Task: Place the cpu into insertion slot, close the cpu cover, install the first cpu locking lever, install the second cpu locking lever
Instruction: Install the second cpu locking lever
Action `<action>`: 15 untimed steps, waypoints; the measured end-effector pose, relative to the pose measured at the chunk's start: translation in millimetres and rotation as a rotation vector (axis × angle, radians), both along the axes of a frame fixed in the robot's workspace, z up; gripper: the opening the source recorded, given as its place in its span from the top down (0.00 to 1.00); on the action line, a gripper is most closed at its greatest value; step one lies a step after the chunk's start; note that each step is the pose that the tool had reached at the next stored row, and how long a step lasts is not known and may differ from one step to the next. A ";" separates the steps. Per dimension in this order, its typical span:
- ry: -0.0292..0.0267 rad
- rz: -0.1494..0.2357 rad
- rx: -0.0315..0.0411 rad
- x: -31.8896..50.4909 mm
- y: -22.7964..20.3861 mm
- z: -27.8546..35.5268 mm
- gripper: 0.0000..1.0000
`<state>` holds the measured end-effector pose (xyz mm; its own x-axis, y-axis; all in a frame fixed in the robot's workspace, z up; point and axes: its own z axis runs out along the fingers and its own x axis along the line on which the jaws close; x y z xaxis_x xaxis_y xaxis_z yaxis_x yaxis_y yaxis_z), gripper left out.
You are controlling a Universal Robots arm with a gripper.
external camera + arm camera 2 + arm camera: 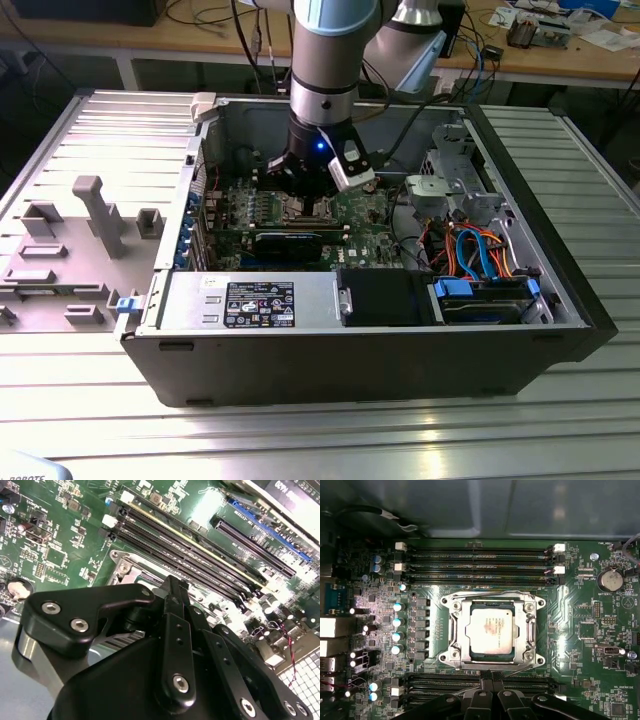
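Note:
The cpu (490,630), silvery top up, lies flat in the insertion slot (536,630) on the green board. The cpu cover (458,630), a silvery frame, lies down around the chip, which shows through its window. A thin wire lever (520,668) runs along the slot's edge nearest the gripper. My gripper (492,676) hovers just off that edge, its black fingers (172,592) pressed together with nothing visible between them. In the exterior view the gripper (312,192) hangs low over the slot (312,210) inside the open computer case.
Long black memory slots (480,560) flank the socket on two sides. A black graphics card (288,240) stands near the socket, and the case walls (330,350) enclose the board. Drive cages and orange-blue cables (480,255) fill the exterior view's right. A grey fixture (95,215) stands outside the case.

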<state>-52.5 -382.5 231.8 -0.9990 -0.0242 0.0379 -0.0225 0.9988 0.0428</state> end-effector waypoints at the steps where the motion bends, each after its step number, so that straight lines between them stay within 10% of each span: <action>1: 0.0001 0.000 0.0000 -0.1 0.0 0.0 0.89; 15: 0.0018 0.000 0.0001 -0.6 -0.1 0.0 0.89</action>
